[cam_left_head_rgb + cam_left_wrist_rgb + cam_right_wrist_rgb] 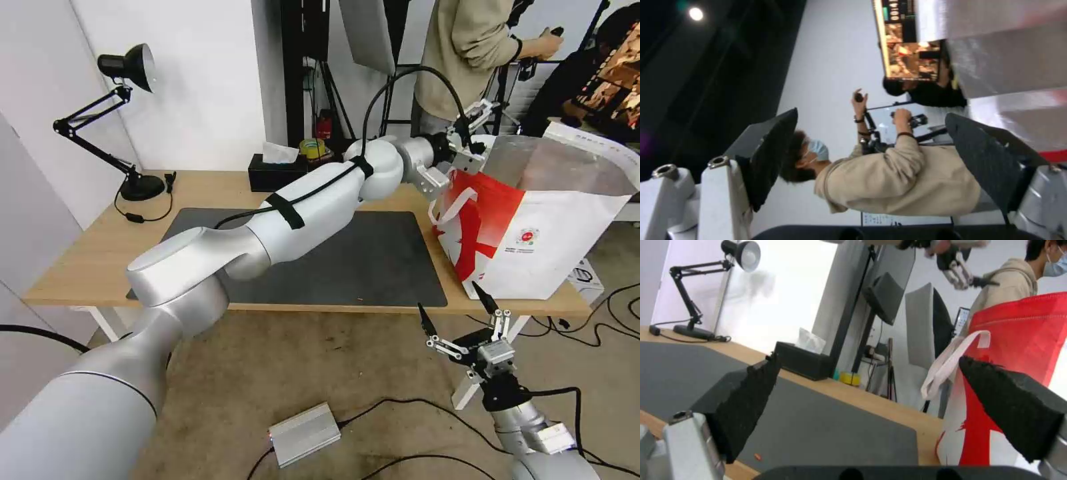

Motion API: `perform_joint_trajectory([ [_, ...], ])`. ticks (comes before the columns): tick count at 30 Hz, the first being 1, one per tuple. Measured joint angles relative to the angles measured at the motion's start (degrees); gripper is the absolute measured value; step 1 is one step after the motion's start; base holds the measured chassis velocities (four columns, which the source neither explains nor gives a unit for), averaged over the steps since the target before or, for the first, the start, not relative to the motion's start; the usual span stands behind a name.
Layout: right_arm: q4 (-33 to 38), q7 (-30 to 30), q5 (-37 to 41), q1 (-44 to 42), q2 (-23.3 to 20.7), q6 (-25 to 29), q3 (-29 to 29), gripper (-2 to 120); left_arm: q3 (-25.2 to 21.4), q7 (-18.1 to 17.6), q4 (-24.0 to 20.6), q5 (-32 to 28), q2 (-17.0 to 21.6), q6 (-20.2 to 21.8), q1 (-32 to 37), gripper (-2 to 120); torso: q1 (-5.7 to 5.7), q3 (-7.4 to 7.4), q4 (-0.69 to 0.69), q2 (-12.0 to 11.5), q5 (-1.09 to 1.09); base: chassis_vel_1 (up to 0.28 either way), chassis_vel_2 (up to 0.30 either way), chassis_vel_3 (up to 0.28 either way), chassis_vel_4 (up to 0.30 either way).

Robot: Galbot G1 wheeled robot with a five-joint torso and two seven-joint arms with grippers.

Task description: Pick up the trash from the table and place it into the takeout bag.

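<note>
The takeout bag, red and white with a foil lining, stands open on the right end of the table. My left arm reaches across the dark grey mat, and my left gripper hangs open and empty at the bag's upper left rim. My right gripper sits below the table's front edge, open, fingers pointing up toward the bag. The trash is out of view. In the right wrist view the left gripper appears above the bag's white handle.
A black tissue box and a yellow tape roll stand at the table's back edge. A desk lamp occupies the back left corner. A silver box and cables lie on the floor. A person stands behind the bag.
</note>
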Motion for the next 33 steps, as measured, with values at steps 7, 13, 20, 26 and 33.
perform_joint_trajectory([
  [7,0.0,0.0,0.0,0.0,0.0,0.0,0.0,100,-5.9,-0.7,-0.4,-4.0,0.1,-2.1,0.6,85,0.0,0.0,-0.01,0.0,0.0,0.0,0.0,0.0,0.0],
  [13,0.0,0.0,0.0,0.0,0.0,0.0,0.0,100,-9.7,-1.9,-0.9,-6.8,0.9,-2.7,1.7,83,0.01,0.0,0.0,0.0,-0.01,0.0,0.0,0.0,0.0],
  [20,0.0,0.0,0.0,0.0,0.0,0.0,0.0,100,-11.4,-3.7,-3.4,-15.7,4.0,-2.3,3.2,81,0.01,0.0,0.01,0.0,-0.01,0.0,0.0,0.0,0.0],
  [26,0.0,0.0,0.0,0.0,0.0,0.0,0.0,100,-13.1,-4.6,-6.6,-25.5,7.0,-0.8,4.9,80,0.01,0.0,-0.02,0.0,-0.01,0.0,0.0,0.0,0.0],
  [33,0.0,0.0,0.0,0.0,0.0,0.0,0.0,100,-13.8,-5.9,-12.5,-37.4,12.3,3.5,7.8,79,0.01,0.0,0.0,0.0,-0.02,0.0,0.0,0.0,0.0],
])
